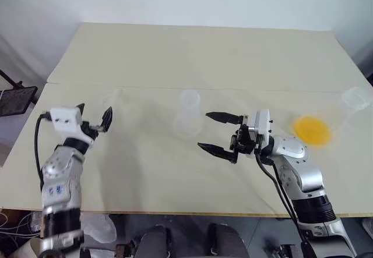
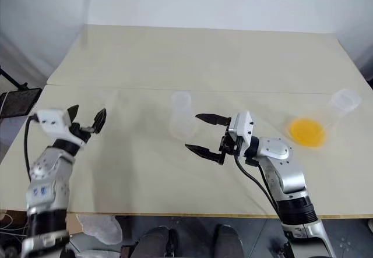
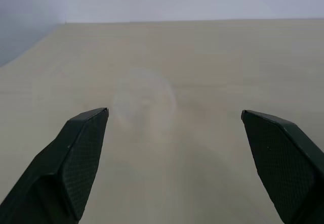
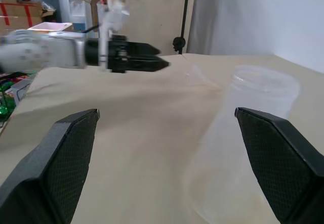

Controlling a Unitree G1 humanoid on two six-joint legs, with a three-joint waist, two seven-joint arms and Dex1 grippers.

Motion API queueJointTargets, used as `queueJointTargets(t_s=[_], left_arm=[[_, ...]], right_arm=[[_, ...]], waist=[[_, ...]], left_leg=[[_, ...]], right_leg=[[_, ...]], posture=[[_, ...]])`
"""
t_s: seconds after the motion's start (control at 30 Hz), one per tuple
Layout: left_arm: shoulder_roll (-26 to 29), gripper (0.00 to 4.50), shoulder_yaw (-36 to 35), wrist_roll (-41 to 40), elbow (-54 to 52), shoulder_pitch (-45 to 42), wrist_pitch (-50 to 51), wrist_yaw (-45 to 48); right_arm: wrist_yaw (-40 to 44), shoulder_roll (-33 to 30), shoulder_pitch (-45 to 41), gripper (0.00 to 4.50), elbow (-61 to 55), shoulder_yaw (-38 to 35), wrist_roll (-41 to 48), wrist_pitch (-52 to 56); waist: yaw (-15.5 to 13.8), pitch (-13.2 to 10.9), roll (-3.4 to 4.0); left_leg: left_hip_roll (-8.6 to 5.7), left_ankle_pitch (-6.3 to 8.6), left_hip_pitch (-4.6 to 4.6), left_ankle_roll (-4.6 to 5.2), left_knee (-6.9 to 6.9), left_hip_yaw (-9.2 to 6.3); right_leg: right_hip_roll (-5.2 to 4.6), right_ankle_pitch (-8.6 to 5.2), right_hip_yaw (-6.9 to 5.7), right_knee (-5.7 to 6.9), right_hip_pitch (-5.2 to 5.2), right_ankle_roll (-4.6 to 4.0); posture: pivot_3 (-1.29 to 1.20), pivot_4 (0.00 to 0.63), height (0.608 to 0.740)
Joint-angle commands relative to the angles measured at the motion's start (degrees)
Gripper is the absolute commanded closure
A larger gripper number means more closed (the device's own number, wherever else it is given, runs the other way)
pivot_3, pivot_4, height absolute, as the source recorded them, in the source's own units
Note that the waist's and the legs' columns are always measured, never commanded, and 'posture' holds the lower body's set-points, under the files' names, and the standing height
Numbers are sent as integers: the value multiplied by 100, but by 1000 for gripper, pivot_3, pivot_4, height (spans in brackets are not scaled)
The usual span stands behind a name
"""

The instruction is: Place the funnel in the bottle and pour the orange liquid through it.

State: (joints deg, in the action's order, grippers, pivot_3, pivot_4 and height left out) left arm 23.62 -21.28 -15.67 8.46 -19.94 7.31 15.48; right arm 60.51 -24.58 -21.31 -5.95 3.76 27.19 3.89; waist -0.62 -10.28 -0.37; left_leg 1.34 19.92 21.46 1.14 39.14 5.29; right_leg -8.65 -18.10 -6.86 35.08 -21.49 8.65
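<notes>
A small clear bottle (image 1: 188,116) stands mid-table, its narrow top widening to the base. My right gripper (image 1: 204,131) hovers just right of it, open and empty, pointing at it. The bottle (image 4: 253,113) rises close beside one finger in the right wrist view. The orange liquid (image 1: 313,130) glows inside a large clear conical vessel (image 1: 353,99) at the far right. My left gripper (image 1: 95,109) is open and empty near the table's left edge. A faint, clear round shape, apparently the funnel (image 3: 144,102), lies on the table just ahead of its fingers.
The cream table (image 1: 192,54) stretches far behind the objects, with a seam running across it. A dark stand (image 1: 14,98) sits off the table's left edge. My left gripper (image 4: 147,62) shows across the table in the right wrist view.
</notes>
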Motion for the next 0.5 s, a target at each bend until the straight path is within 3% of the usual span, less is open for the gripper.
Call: queueJointTargets(t_s=[0.03, 0.4, 0.5], left_arm=[[72, 39, 140, 19, 692, -535, -182, 213], [272, 39, 484, 303, 2920, -1945, -702, 593], [267, 654, 469, 318, 3241, -2074, -794, 612]], right_arm=[[-160, -23, 116, 0, -328, -171, 11, -96], [-499, 45, 363, 0, -623, -140, -50, -116], [-543, 45, 418, 0, -656, -161, -37, -134]], waist=[[26, 0, 0], [75, -1, -2], [73, -1, -2]], left_leg=[[0, 1, 0, -1, -1, 1], [3, 1, 2, -4, -1, 14], [2, 1, 2, -4, -1, 12]], right_leg=[[0, 0, -2, -1, -1, 0], [0, 0, -23, 2, -1, 0], [0, 0, -26, 3, -1, 0]], posture=[[0, 150, 740], [0, 150, 740], [0, 150, 740]])
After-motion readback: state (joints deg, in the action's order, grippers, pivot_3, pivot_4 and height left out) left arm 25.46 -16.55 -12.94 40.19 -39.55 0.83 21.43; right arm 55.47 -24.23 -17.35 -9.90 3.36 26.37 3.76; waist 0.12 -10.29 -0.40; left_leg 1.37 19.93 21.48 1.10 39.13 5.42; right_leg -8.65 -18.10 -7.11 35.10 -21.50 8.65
